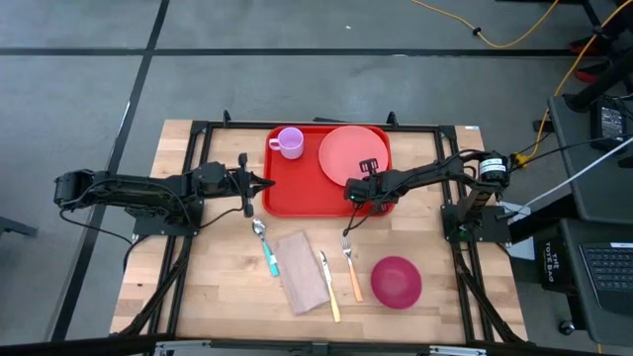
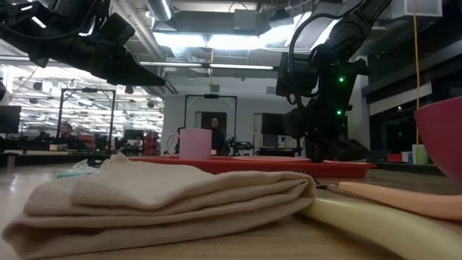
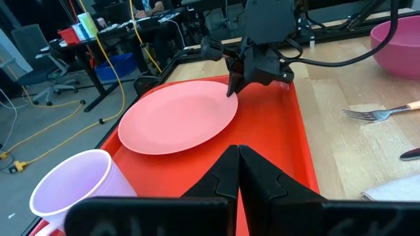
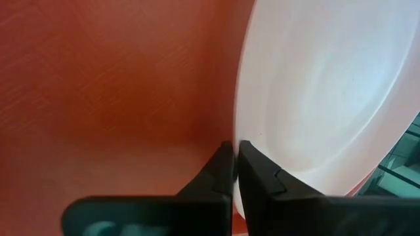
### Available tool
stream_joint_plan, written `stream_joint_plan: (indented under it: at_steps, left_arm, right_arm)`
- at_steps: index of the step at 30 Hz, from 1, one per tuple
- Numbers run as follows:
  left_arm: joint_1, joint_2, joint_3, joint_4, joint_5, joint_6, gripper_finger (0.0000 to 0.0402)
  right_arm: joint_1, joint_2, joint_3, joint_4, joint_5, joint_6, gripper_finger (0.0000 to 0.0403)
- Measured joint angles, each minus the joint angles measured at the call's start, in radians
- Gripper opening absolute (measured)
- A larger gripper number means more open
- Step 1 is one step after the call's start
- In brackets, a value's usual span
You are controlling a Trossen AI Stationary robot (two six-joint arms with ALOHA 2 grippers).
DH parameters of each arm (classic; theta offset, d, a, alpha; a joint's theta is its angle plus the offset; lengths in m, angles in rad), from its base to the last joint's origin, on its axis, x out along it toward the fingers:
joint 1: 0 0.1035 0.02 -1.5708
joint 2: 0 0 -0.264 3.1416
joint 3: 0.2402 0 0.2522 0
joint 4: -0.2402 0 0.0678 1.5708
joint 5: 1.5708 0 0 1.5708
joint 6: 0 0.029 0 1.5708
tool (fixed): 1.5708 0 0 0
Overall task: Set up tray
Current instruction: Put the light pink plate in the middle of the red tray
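Currently I am logging items by size. Tray (image 1: 297, 193): sitting at the table's far middle, holding the plate (image 1: 351, 150) and cup (image 1: 289, 142). Right gripper (image 1: 364, 187): fingers closed on the plate's near edge, gripping it. Left gripper (image 1: 259, 184): fingers together, hovering at the tray's left rim. Napkin (image 1: 302, 269), bowl (image 1: 397, 280), fork (image 1: 350, 262), knife (image 1: 327, 284), spoon (image 1: 266, 245): waiting on open wood nearer me, off the tray.

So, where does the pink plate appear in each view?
High view: the pink plate lies on the red tray, right half.
Low view: not visible.
Left wrist view: centre-left.
Right wrist view: pale curved surface on the right.
Shared landmark: the right gripper at the plate's edge.
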Motion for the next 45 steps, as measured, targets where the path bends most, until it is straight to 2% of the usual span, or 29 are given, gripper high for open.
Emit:
stream_joint_plan:
  at_steps: [24,35,41,45]
  left_arm:
    - [0.0,0.0,0.0,0.0,0.0,0.002,0.0003]
    - [0.0,0.0,0.0,0.0,0.0,0.002,0.0005]
    - [0.0,0.0,0.0,0.0,0.0,0.0,0.0001]
    - [0.0,0.0,0.0,0.0,0.0,0.0,0.0004]
  right_arm:
    - [0.0,0.0,0.0,0.019,-0.004,-0.005,0.0012]
    - [0.027,-0.003,-0.001,0.028,0.042,-0.003,0.0008]
    - [0.082,-0.068,-0.002,0.029,0.039,-0.003,0.0008]
    - [0.112,-0.124,-0.001,0.045,-0.022,-0.003,0.0008]
